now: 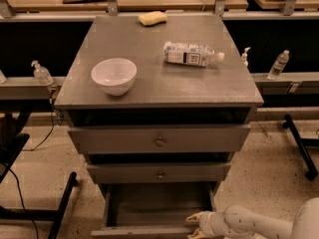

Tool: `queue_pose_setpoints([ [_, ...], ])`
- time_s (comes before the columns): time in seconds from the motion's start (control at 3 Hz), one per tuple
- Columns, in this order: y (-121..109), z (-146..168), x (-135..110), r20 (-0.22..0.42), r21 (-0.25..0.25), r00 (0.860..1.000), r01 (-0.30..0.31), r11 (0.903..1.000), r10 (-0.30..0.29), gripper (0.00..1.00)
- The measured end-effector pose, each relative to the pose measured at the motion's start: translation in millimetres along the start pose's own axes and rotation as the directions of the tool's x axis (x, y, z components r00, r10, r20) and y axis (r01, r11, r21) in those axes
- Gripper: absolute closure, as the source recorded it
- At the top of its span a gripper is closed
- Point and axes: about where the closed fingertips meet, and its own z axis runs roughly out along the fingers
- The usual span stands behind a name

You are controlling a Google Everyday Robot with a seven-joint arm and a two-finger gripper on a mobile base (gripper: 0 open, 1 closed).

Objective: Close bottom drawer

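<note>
End effector [196, 225] at bottom drawer [158, 208] front

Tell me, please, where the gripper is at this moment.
In the camera view the gripper is at the bottom edge, right of centre, at the right front corner of the open bottom drawer, below the middle drawer.

You've got three drawers counting the bottom drawer [159, 205], one bowl [114, 75], one sponge [152, 18], one lying bottle [192, 54], and three standing ones: left pump bottle [41, 73], right pump bottle [244, 56], water bottle [278, 63]. One gripper [195, 224], near right at the bottom drawer's front.
</note>
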Motion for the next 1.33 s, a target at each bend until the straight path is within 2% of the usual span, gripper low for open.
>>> queue_pose_setpoints([
  [0.33,1,0,0,0.000,0.000,1.000,0.000,1.0000,0.000,0.68],
  [0.67,-11,0,-13,0.021,0.011,1.000,0.017,0.9998,-0.017,0.68],
  [1.0,-11,0,-13,0.021,0.011,1.000,0.017,0.9998,-0.017,0.52],
  [1.33,-30,-7,-54,0.101,0.036,0.993,0.059,0.9976,-0.062,0.33],
])
